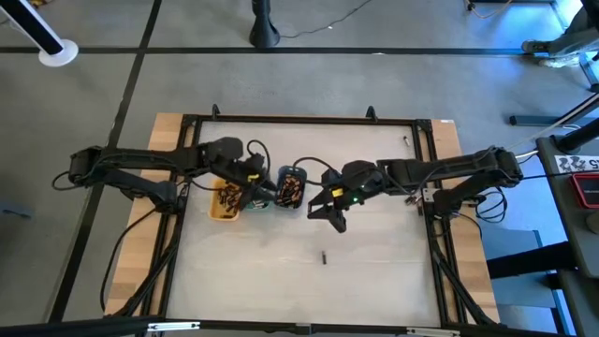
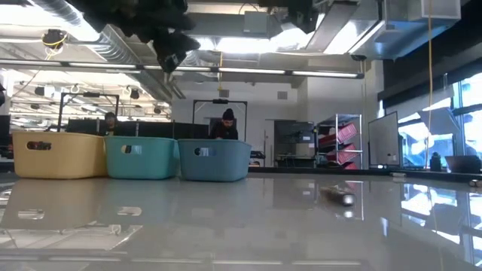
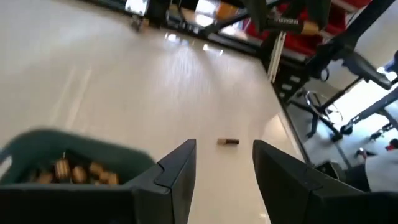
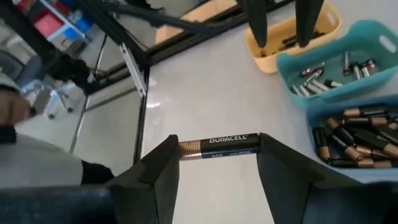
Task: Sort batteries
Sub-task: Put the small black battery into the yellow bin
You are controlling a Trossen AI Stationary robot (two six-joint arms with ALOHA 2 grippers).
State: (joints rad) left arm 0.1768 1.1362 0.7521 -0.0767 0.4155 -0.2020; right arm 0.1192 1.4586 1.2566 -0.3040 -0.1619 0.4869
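Note:
Three small trays stand side by side at the table's middle left: yellow (image 4: 292, 38), green (image 4: 339, 62) and grey-blue (image 4: 364, 134), each holding several batteries. A single battery (image 1: 324, 256) lies alone on the table nearer the front. My right gripper (image 4: 217, 163) hovers right of the trays, shut on a black-and-copper battery (image 4: 219, 146). Above the trays, my left gripper (image 3: 224, 163) is open with nothing between its fingers; past them I see the lone battery (image 3: 228, 142). My right gripper pinches the black-and-copper battery end to end: its copper end (image 4: 186, 149) meets one finger and its black end (image 4: 254, 145) the other. The battery spans the gap crosswise, roughly level and lifted clear of the table. The fingers slant downward toward the trays.
Black frame rails (image 1: 299, 120) run around the table top. Bare table lies in front of and to the right of the trays. In the low view the trays (image 2: 141, 156) stand at the left and the lone battery (image 2: 337, 196) at the right.

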